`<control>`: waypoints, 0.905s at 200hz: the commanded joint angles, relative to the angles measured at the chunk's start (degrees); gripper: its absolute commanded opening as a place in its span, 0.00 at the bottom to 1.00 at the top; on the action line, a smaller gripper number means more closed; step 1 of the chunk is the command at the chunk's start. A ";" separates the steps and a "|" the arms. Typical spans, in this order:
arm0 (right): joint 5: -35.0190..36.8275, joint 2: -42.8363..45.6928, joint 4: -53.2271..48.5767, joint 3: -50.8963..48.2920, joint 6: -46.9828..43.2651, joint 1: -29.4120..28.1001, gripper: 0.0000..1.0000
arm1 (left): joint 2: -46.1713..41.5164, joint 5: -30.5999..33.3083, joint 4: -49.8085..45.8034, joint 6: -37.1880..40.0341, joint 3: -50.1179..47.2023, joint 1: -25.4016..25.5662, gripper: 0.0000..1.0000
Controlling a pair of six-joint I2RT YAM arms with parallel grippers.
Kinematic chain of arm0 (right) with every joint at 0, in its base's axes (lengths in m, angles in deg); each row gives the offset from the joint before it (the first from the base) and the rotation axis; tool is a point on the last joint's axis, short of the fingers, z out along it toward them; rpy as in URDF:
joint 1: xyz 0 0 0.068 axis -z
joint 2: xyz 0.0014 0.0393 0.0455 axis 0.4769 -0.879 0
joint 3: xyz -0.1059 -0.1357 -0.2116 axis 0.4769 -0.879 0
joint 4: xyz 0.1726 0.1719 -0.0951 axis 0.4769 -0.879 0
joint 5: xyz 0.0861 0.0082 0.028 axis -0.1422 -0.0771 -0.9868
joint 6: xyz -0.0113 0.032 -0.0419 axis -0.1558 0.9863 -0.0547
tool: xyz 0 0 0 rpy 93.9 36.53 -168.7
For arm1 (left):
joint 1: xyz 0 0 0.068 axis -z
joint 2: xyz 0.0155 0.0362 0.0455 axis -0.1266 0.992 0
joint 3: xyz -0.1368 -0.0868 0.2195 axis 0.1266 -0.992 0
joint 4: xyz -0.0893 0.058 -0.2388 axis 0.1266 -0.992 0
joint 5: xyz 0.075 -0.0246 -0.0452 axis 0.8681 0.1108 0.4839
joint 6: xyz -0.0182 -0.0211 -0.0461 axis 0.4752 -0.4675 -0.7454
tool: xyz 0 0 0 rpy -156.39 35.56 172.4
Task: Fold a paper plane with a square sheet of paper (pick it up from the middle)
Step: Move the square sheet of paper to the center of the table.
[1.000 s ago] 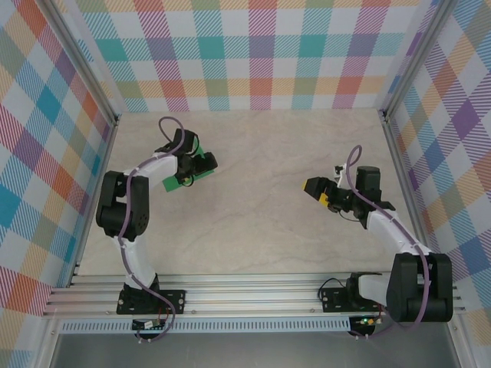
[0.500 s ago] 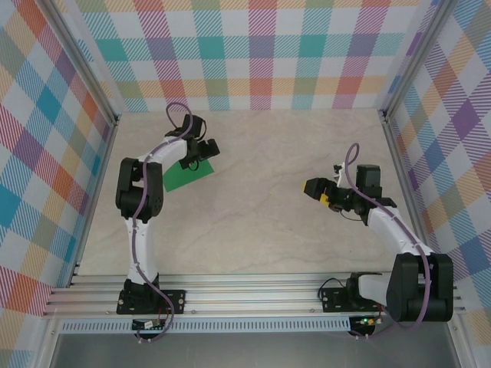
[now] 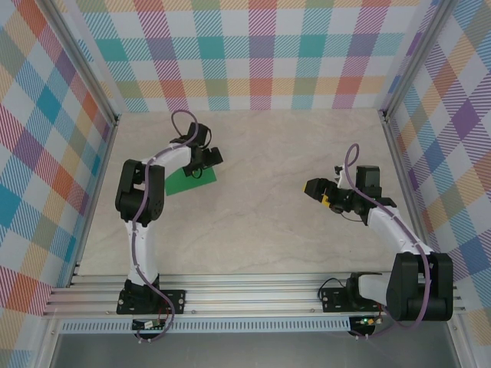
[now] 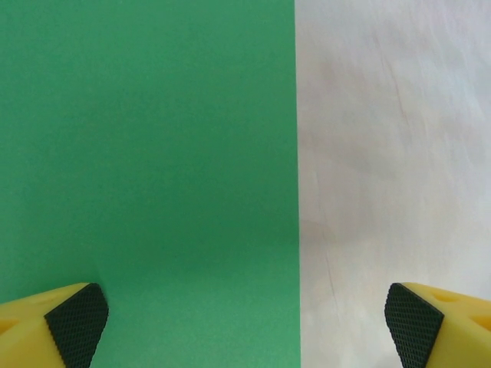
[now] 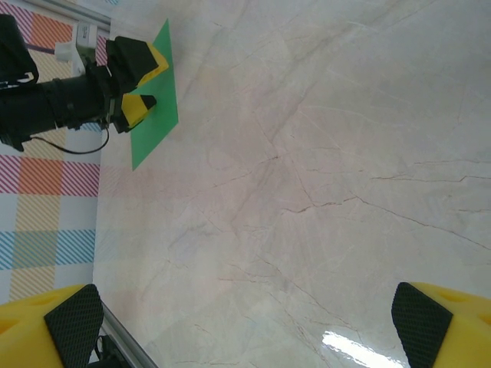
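The square sheet of paper (image 3: 186, 182) is bright green and lies flat on the table at the far left. My left gripper (image 3: 205, 159) hangs over its far right edge, open. In the left wrist view the sheet (image 4: 146, 169) covers the left part, with its straight edge running down between the spread fingertips (image 4: 77, 328) of the left gripper (image 4: 245, 330). My right gripper (image 3: 314, 188) stays open at mid right, well away from the sheet. The right wrist view, past the right gripper (image 5: 245, 326), has the sheet (image 5: 156, 115) far off beneath the left gripper (image 5: 138, 86). The paper plane is out of view.
Bare marble-look tabletop (image 3: 261, 207) stretches between the arms. Checkered walls (image 3: 261, 54) with metal frame posts close the back and sides. An aluminium rail (image 3: 253, 295) with both arm bases runs along the near edge.
The left arm has stretched farther back, carrying its gripper right along the sheet's far side. More of the green sheet shows now. The right arm has not moved.
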 commanded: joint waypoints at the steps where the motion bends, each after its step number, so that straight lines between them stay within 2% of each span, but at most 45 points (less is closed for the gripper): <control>1: 1.17 0.98 -0.89 -0.84 0.98 -0.29 1.00 | -1.85 -6.32 -1.83 -4.56 -8.64 5.52 0.97; 36: 1.55 2.38 -2.07 -1.73 1.02 -0.33 1.00 | -10.08 -5.52 6.89 -12.47 -22.04 14.34 0.97; 82: 3.37 6.03 -7.57 -0.94 0.97 -0.34 1.00 | -16.56 0.43 15.25 -24.34 -31.66 30.24 0.99; 101: 7.76 8.14 -13.35 1.57 1.00 -0.27 1.00 | -17.84 3.10 15.82 -25.36 -31.99 34.69 0.98; 116: 8.74 10.05 -14.80 2.08 0.30 -0.34 1.00 | -20.24 4.79 15.12 -25.14 -32.12 36.15 0.99; 142: 5.45 13.48 -11.80 0.78 0.80 -0.28 1.00 | -29.08 6.39 14.36 -24.17 -34.40 36.29 1.00; 166: -1.74 13.64 -12.35 2.07 0.37 -0.32 1.00 | -40.29 9.65 8.42 -21.74 -36.03 36.30 1.00; 181: -5.29 12.61 -14.19 3.46 0.72 -0.29 1.00 | -46.96 12.22 1.23 -19.95 -36.50 36.20 1.00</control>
